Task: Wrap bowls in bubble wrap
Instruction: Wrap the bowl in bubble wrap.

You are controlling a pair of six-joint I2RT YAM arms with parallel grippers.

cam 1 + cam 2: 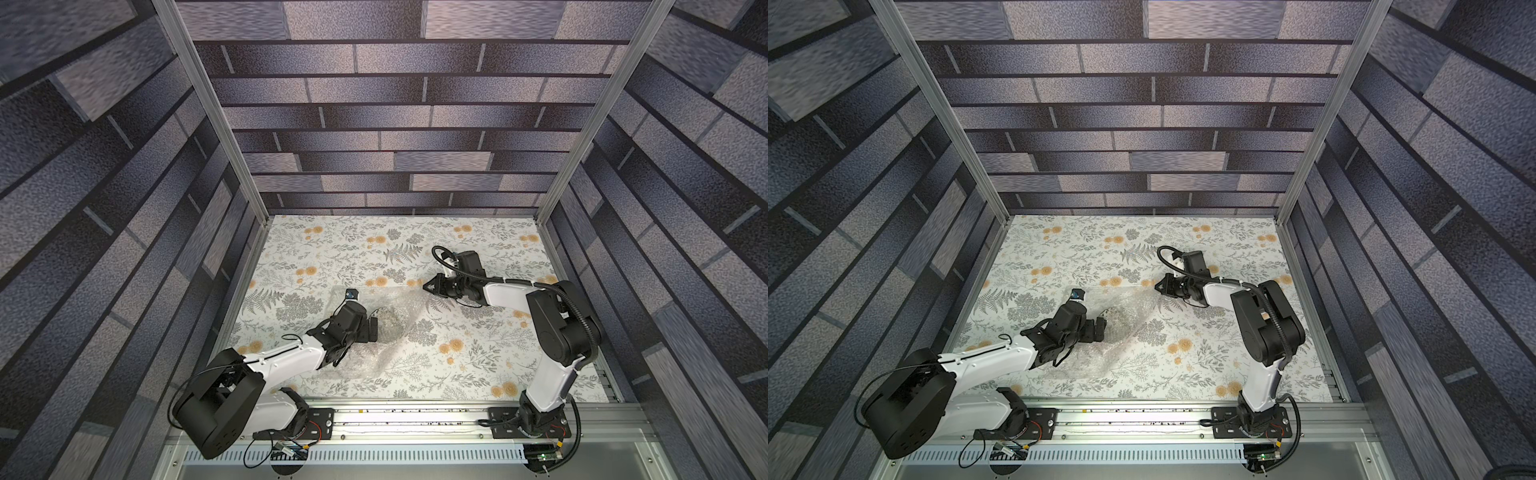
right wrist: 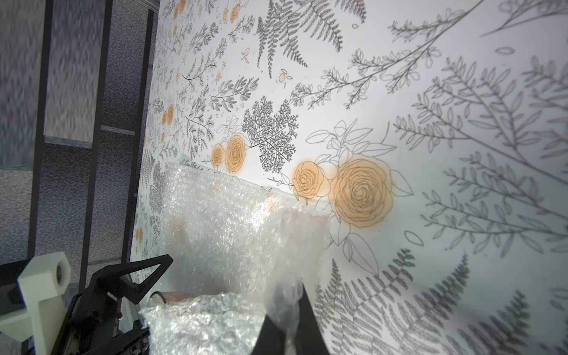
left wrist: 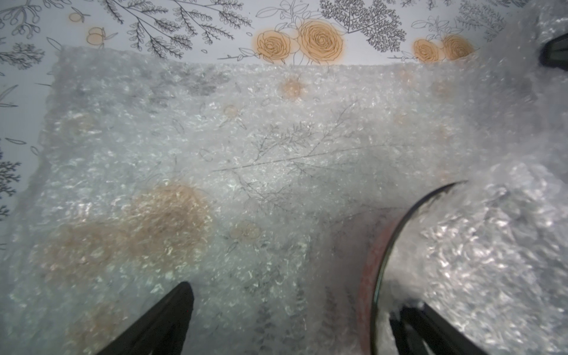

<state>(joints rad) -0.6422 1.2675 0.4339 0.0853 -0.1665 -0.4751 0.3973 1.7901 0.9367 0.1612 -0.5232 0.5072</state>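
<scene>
The bubble wrap (image 1: 361, 357) (image 1: 1088, 357) lies spread on the floral cloth left of centre. The bowl (image 1: 390, 324) (image 1: 1120, 323) sits on it, with a fold of wrap draped over its inside. In the left wrist view the bowl (image 3: 368, 270) shows a dark rim and a reddish outer wall. My left gripper (image 1: 372, 328) (image 3: 295, 319) is open at the bowl's rim, one finger outside and one over the covered inside. My right gripper (image 1: 427, 286) (image 2: 289, 316) is shut on a far corner of the bubble wrap (image 2: 233, 233), lifting it off the cloth.
The floral tablecloth (image 1: 478, 361) covers the whole work surface. Brick-patterned walls and aluminium posts (image 1: 253, 208) enclose it on three sides. A metal rail (image 1: 407, 417) with both arm bases runs along the front edge.
</scene>
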